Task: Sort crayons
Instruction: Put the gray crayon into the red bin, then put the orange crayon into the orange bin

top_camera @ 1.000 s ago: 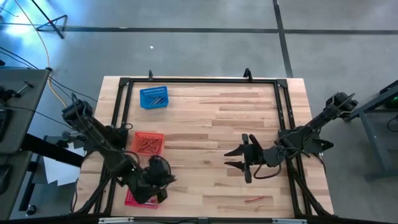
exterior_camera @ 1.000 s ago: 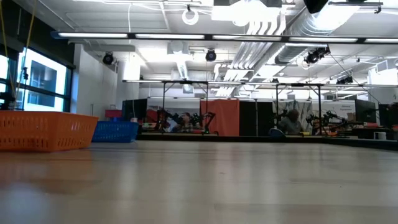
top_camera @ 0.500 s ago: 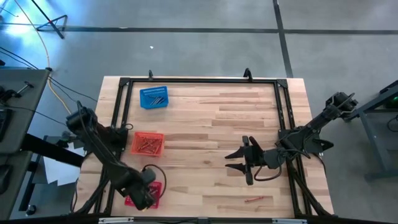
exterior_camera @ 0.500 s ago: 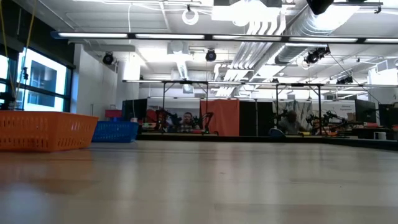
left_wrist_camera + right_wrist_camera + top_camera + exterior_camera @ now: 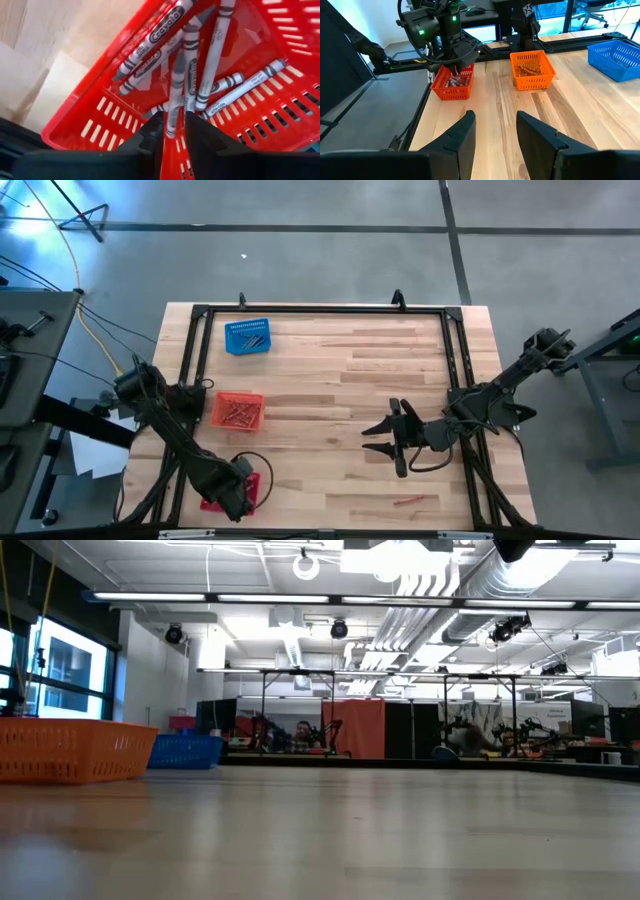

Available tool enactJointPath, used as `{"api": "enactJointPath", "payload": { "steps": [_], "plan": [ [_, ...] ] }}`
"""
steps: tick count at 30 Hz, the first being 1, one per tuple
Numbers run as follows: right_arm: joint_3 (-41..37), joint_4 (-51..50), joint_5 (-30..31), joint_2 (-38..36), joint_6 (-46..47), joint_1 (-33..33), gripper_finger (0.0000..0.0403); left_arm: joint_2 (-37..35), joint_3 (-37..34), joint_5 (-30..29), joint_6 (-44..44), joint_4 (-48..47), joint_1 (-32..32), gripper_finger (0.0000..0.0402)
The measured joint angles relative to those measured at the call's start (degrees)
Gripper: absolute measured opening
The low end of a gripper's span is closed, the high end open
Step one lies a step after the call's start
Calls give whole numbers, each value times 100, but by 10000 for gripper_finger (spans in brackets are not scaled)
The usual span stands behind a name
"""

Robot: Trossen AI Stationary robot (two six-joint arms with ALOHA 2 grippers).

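The red basket (image 5: 260, 120) stands at the table's near left corner and holds several grey-wrapped crayons (image 5: 200, 75) lying crosswise on its mesh floor. My left gripper (image 5: 173, 136) points down into it, fingers a little apart, with the end of one grey crayon (image 5: 173, 95) between the tips. In the high view the left gripper (image 5: 235, 492) covers most of the red basket (image 5: 210, 502). My right gripper (image 5: 385, 438) hangs open over the table's middle right, nothing in it. One red crayon (image 5: 408, 502) lies flat on the table near the front edge. My left gripper comes from above, pointing down, with the grey crayon's near end (image 5: 171, 127) between its fingertips, the fingers lying along the crayon. Whether the fingers (image 5: 150, 137) touch it I cannot tell. The crayon's far part rests on the other crayons in the basket.
The orange basket (image 5: 238, 411) with crayons stands just beyond the red one, and the blue basket (image 5: 247, 337) with crayons stands at the far left. A black frame rail (image 5: 455, 370) runs round the table. Bare wood lies between the two arms.
My left gripper has gone down and toward the table's near left corner, tipping from nearly level to pointing down into the red basket.
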Motion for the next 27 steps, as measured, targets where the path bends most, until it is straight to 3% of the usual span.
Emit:
{"api": "enactJointPath", "payload": {
  "steps": [7, 14, 27],
  "plan": [
    [-1, -37, 1, 0, -1, 0, 136, 0, 0, 62, 284, -95, 268, 86],
    [-15, -104, 2, 2, 0, 0, 136, 2, 0, 967, 64, -1062, 613, 87],
    [-19, -141, 2, 2, 63, 0, 136, 4, 2, 1417, 506, -1148, 1013, 87]
  ]
}}
